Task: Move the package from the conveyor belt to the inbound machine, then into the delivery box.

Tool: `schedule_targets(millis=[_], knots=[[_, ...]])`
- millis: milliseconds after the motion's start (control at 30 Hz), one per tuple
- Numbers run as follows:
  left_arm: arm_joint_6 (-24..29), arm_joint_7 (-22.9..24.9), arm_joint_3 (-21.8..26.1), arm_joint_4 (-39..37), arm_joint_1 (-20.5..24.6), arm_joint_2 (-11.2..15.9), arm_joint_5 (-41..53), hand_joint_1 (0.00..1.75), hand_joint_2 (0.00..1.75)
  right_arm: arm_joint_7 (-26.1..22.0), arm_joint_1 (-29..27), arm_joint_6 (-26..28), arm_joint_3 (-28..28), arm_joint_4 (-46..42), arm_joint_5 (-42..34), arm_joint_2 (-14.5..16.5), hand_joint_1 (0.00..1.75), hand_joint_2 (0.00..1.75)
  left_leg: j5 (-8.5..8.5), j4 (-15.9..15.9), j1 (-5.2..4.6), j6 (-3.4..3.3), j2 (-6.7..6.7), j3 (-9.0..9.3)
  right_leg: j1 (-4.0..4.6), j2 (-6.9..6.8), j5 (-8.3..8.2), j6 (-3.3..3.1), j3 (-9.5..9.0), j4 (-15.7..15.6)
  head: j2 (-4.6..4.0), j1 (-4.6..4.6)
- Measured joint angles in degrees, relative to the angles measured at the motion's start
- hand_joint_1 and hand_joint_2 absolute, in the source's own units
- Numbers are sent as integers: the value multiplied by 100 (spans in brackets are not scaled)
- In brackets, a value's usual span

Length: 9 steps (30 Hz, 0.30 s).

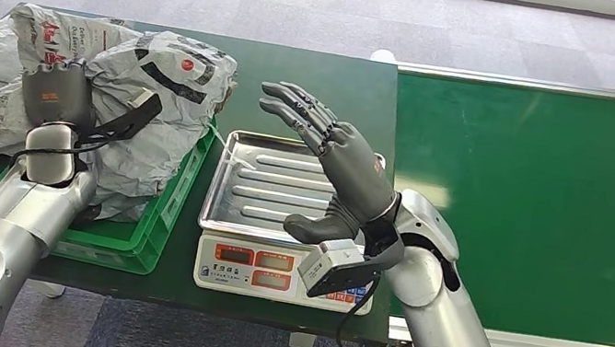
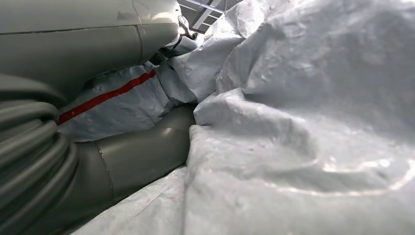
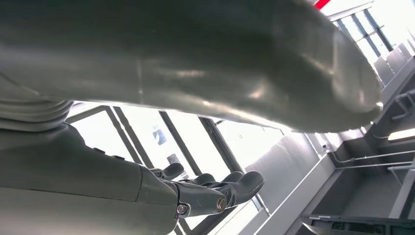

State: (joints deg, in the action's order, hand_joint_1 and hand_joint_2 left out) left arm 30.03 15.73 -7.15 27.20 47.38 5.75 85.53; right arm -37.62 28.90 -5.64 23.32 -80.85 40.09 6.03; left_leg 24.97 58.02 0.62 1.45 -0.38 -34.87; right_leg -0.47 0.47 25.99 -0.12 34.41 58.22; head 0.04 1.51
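Moving among crumpled grey plastic mailer packages [image 1: 155, 112] heaped in the green plastic delivery crate [image 1: 146, 237], the robot's left hand [image 1: 58, 92] appears to be setting one down there, though its grip cannot be told. The right hand [image 1: 339, 155] hovers empty, fingers spread, just above the bare steel tray of the weighing scale [image 1: 235, 204], with the green conveyor belt [image 1: 542, 201] beyond. From the left wrist, grey film [image 2: 303, 122] presses against that hand's thumb [image 2: 142, 156].
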Motion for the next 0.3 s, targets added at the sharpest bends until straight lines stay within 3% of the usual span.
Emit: schedule_targets(millis=[67,133,200,300], knots=[[3,13,-1,-3,1,0,0,1,87,-1,0,-1,0,0,0,0,0,0,0,0,0,0,0,0,0,0,0,0,0,0,0,0],[37,24,-1,-7,3,0,-3,0,0,-1,3,-2,0,0,-1,0,0,0,0,0,0,0,0,0,0,0,0,0,0,0,0,0],[196,-126,16,5,7,-3,-70,0,0,1,6,-1,0,0,-1,0,0,0,0,0,0,0,0,0,0,0,0,0,1,0,0,0],[525,-972,174,118,11,-50,-602,0,0,16,2,6,0,0,-1,-3,0,0,0,1,0,0,0,0,0,0,0,0,3,0,0,0]])
